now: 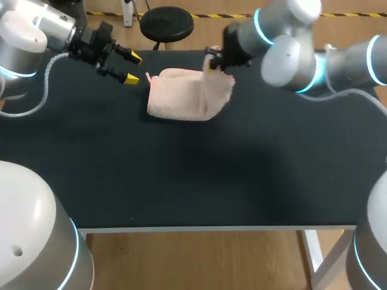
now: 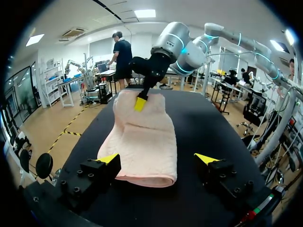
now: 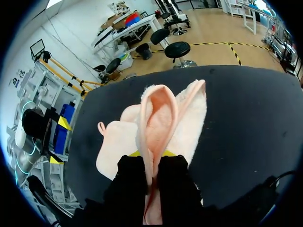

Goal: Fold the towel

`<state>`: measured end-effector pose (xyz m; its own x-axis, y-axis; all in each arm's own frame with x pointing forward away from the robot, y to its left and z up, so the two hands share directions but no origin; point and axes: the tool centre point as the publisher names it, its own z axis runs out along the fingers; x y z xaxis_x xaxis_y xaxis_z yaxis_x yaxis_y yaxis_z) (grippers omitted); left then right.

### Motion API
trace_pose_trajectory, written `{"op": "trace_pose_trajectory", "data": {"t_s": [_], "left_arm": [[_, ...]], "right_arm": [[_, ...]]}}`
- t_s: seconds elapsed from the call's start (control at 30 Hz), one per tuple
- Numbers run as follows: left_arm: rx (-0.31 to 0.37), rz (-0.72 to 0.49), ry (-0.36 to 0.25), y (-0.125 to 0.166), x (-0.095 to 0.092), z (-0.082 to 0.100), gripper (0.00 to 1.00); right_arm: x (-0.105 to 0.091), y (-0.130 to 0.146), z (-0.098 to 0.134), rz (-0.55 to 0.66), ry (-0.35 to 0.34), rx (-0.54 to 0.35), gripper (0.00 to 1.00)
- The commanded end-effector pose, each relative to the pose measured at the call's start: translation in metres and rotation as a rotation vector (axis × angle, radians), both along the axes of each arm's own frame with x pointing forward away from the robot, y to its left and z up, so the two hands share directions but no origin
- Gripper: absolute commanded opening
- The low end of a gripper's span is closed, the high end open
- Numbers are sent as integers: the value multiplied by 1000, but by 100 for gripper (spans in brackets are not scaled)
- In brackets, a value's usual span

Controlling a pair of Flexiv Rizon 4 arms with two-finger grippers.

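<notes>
The pink towel (image 1: 181, 96) lies partly folded on the far middle of the black table (image 1: 211, 175). My right gripper (image 1: 211, 63) is shut on the towel's right edge and holds that edge raised above the rest. In the right wrist view the pinched fold of towel (image 3: 161, 113) stands up between the fingers of the right gripper (image 3: 151, 153). My left gripper (image 1: 130, 67) hovers open just left of the towel, holding nothing. In the left wrist view the towel (image 2: 142, 142) stretches ahead between the open tips of the left gripper (image 2: 158, 158), with the right gripper (image 2: 140, 103) clamped on its far end.
The table's far edge runs just behind the towel. A black stool (image 1: 166, 23) stands beyond that edge. Bare black tabletop spreads in front of the towel towards the near edge (image 1: 211, 228).
</notes>
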<state>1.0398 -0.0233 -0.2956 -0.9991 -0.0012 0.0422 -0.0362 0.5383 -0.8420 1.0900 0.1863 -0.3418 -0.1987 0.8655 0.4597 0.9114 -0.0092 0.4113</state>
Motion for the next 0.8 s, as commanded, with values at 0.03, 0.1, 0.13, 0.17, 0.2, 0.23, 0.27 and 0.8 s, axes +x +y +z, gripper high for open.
{"op": "trace_pose_trajectory", "data": {"t_s": [0.03, 0.1, 0.13, 0.17, 0.2, 0.23, 0.27, 0.8], "left_arm": [[-1, 1, -3, 0, -1, -1, 100], [-1, 1, -3, 0, -1, -1, 100], [-1, 1, -3, 0, -1, -1, 100], [-1, 1, -3, 0, -1, -1, 100], [-1, 1, -3, 0, -1, -1, 100], [-1, 1, -3, 0, -1, -1, 100], [-1, 1, -3, 0, -1, -1, 100], [-1, 1, -3, 0, -1, -1, 100]], "right_arm": [[5, 39, -3, -14, -3, -65, 0], [2, 52, -3, -3, -3, -62, 0], [0, 57, -2, 1, -4, -60, 0], [-2, 63, -2, 6, -1, -57, 0], [-4, 67, -2, 15, -5, -58, 0], [-6, 72, -1, 20, -5, -57, 0], [-8, 76, -1, 25, -5, -55, 0], [-24, 114, 5, 62, -27, -53, 0]]}}
